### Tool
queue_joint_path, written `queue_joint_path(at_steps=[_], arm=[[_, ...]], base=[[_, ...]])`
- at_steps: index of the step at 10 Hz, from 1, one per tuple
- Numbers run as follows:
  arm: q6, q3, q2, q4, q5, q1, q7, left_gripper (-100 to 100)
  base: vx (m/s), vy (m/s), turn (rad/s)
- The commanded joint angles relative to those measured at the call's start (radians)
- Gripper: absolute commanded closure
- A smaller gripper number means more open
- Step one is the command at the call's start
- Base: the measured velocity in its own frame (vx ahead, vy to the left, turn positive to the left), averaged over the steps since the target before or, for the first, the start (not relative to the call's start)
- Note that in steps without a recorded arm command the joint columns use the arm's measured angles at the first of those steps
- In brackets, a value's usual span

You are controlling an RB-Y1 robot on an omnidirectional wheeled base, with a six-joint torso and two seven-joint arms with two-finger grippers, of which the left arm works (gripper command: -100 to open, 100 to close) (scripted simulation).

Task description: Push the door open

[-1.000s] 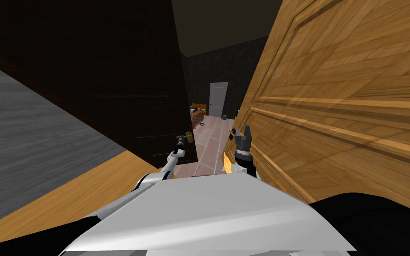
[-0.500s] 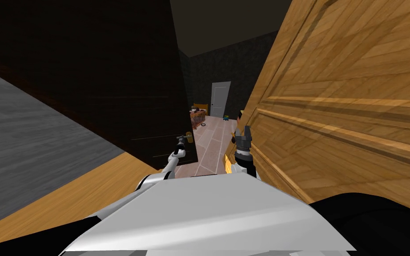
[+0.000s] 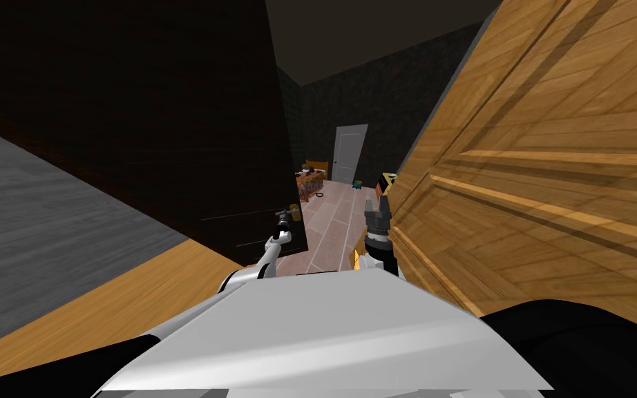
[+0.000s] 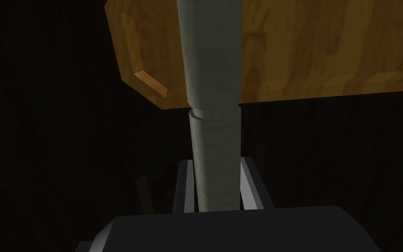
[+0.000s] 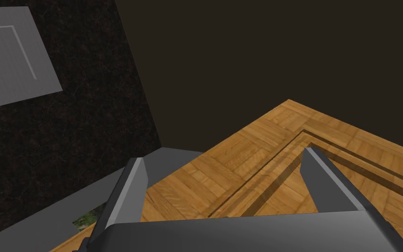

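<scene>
Honey-brown panelled wooden door [image 3: 531, 179] stands ajar on the robot's right. Its tall free edge is just beside the right gripper [image 3: 377, 205], the nearer tool. That gripper points forward along the leaf with blades spread, holding nothing; contact cannot be confirmed. The push should therefore go rightward against that face. Across the strip of pink tiled floor [image 3: 331, 221], the left gripper [image 4: 216, 162], arm extended forward, clamps a grey cylindrical handle [image 4: 213, 109] on a dark panelled surface [image 3: 172, 124].
</scene>
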Motion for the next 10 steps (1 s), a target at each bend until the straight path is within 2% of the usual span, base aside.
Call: queue_joint_path(at_steps=[1,4,5,6,8,10], arm=[[-0.008,0.023,-0.019,-0.001,0.003,-0.01,-0.031,100],[-0.012,0.055,-0.075,0.0,0.006,-0.018,-0.076,100],[-0.003,0.051,-0.059,-0.009,0.006,-0.012,-0.064,100],[-0.022,0.077,-0.035,0.006,0.033,-0.023,-0.101,100],[-0.034,0.093,-0.023,0.017,0.051,-0.031,-0.125,100],[-0.057,0.123,-0.01,0.037,0.084,-0.045,-0.168,100]], base=[[0.199,-0.035,0.148],[0.155,-0.056,0.105],[0.057,-0.026,0.042],[0.07,0.0,-0.075],[0.108,0.02,-0.042],[0.126,0.024,-0.063]])
